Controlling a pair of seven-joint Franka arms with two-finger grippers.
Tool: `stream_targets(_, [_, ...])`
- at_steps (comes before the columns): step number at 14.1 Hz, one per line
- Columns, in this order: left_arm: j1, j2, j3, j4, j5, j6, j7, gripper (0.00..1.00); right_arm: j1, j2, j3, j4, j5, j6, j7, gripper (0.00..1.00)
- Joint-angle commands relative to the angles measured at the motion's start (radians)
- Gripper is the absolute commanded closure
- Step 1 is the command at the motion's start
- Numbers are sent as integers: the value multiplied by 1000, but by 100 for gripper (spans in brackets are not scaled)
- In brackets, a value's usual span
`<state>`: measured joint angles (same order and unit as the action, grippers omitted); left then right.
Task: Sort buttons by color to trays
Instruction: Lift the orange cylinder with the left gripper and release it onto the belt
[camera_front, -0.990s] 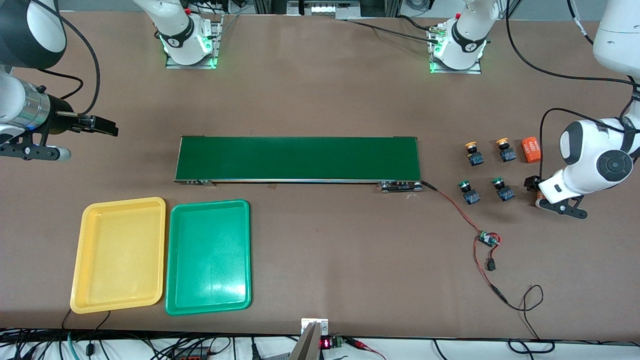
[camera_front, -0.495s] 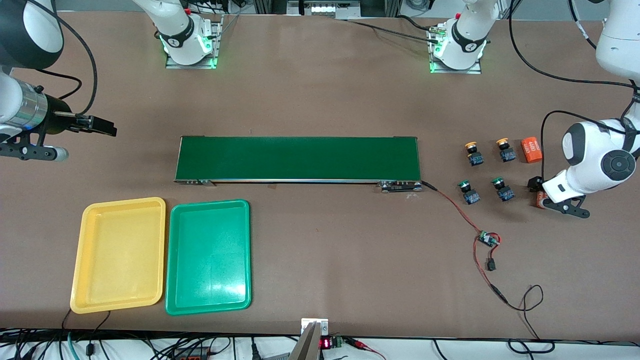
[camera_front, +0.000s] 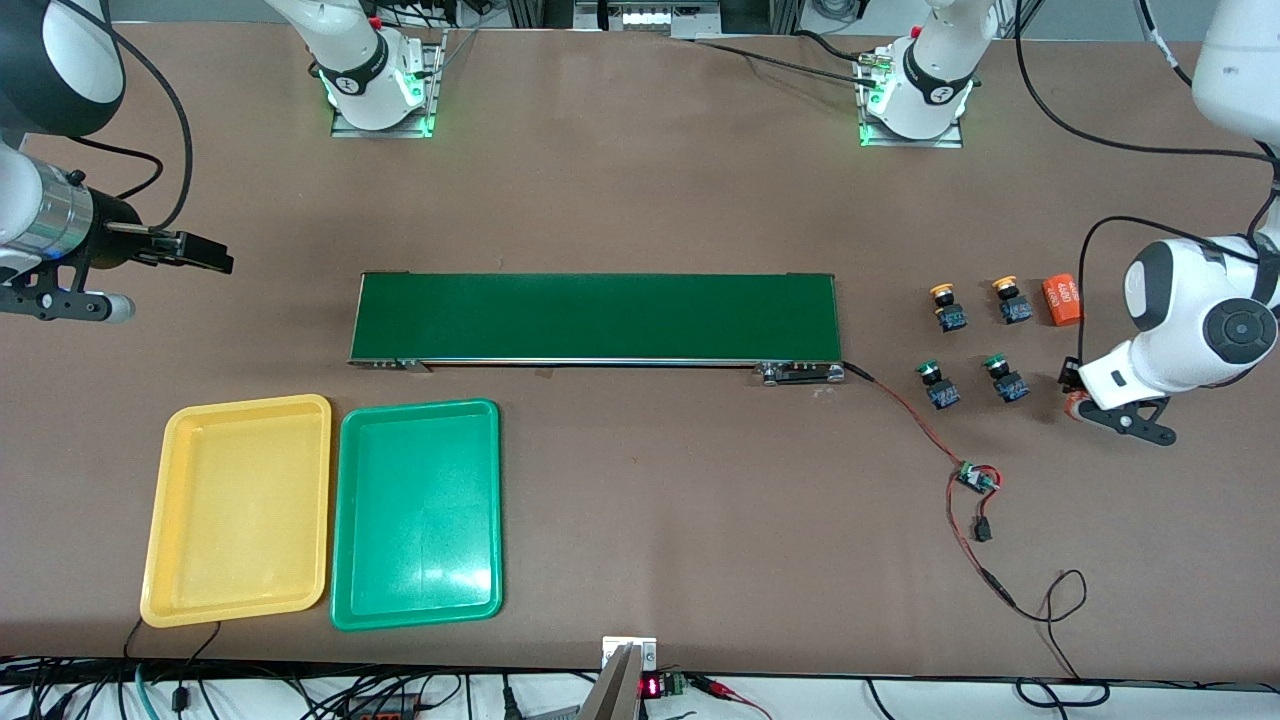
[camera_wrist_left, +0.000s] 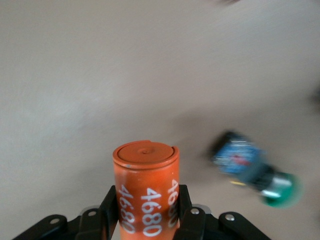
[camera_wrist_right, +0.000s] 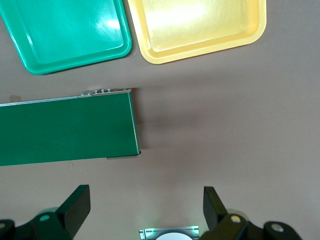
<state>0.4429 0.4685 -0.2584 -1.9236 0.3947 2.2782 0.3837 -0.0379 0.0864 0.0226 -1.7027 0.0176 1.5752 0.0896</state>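
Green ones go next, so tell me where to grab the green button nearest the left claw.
Take the green button by its black-and-blue body, coming straight down. It seems to lie on its side, cap toward the robots, so the body's flat sides should hold better than the round cap. The left claw holds an orange cylinder now.

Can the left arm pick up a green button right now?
Probably not yet: the left gripper is shut on an orange cylinder, so its fingers are full, though a green button lies close beside it.
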Motion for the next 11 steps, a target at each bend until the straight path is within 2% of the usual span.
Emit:
stream_targets(1, [7,-126,-123,-29,18,-146,12,100,-10,23,5,38,16,-14,-13,0])
stream_targets(4, [-35,-171,-306,-51,0,-277,11,100,-10,27,5,40,16,-15,-13,0])
stream_targets(8, [-180,-154,-384,-41,-4,-290,61,100,-11,27,5,41,15,-17,-14,0])
stream_targets(11, [-291,-87,-383,-26,4,-234,217,100,-11,27,5,41,16,-18,-14,0])
